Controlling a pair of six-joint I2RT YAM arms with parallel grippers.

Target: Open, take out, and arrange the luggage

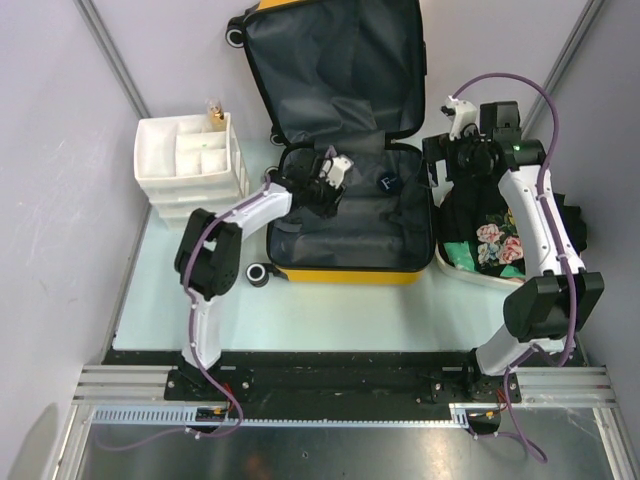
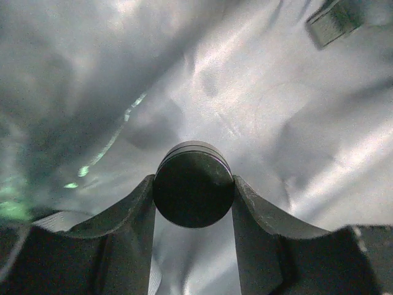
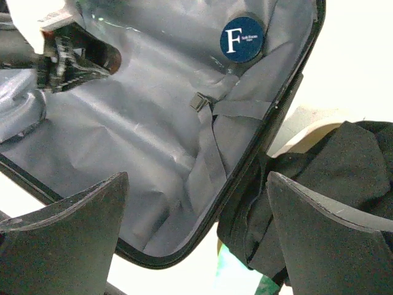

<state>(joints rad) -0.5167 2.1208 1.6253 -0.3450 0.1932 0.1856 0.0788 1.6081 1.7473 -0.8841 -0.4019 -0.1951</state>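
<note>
The yellow luggage (image 1: pixel 340 274) lies open on the table, its lid (image 1: pixel 335 70) tipped back and its grey lining (image 2: pixel 258 92) bare. My left gripper (image 1: pixel 328 176) reaches into the lower half near its upper left corner. In the left wrist view both fingers (image 2: pixel 132 215) press the sides of a round black disc-shaped jar (image 2: pixel 193 192). A round blue lid marked "F" (image 1: pixel 389 182) (image 3: pixel 241 39) rests on the lining further right. My right gripper (image 1: pixel 436 166) (image 3: pixel 196 178) hangs open above the luggage's right rim (image 3: pixel 258 147), nothing between its fingers.
A white drawer unit (image 1: pixel 190 165) with a small bottle (image 1: pixel 215 115) on top stands left of the luggage. On the right, a white tub (image 1: pixel 470 277) holds dark clothes (image 3: pixel 344 166) and floral fabric (image 1: pixel 497 240). A black wheel (image 1: pixel 258 273) sticks out at the luggage's near left corner.
</note>
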